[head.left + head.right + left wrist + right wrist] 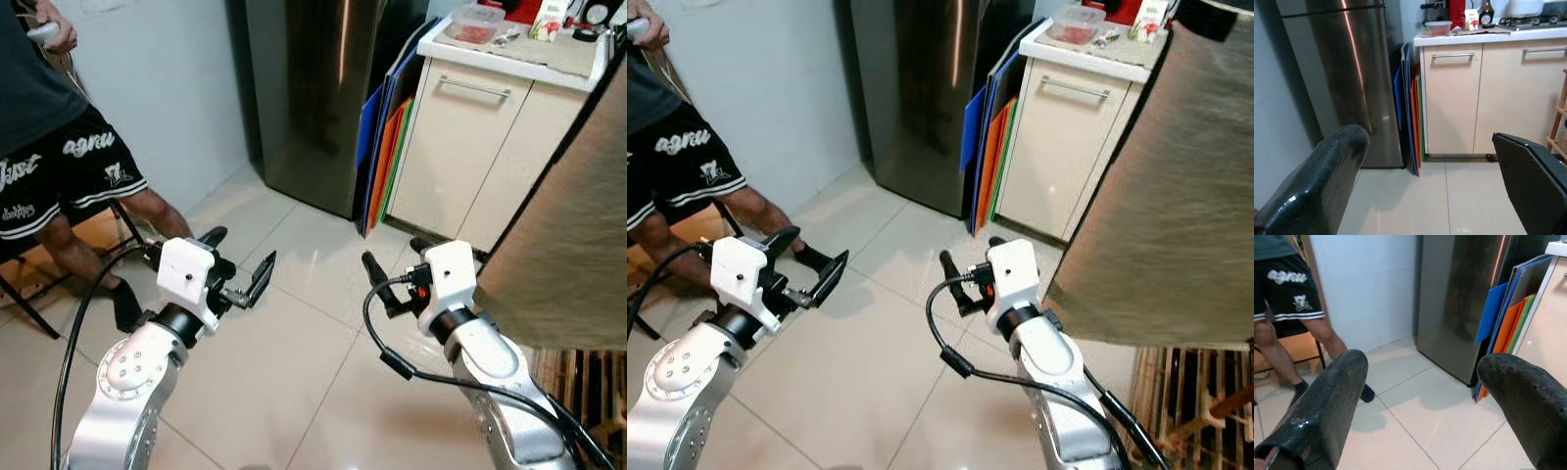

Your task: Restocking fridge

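Person (59,166) in black shorts at far left, beside chair. Coloured boards (387,147) lean upright between fridge and cabinet (470,147). Plastic tub (473,23) on surface (519,54) above cabinet. Large grey panel (568,235) blocks right side.

Fridge (313,98) far centre, steel, door closed.

Left pincer (240,266) wide open, empty, over tiled floor (294,372). Right pincer (397,262) open, empty.

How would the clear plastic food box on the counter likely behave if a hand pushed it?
The food box is squat and flat-bottomed, so it should slide, not tip. It looks like thin plastic, probably light, though reddish contents add weight. It stands near the counter edge, so it might fall off.
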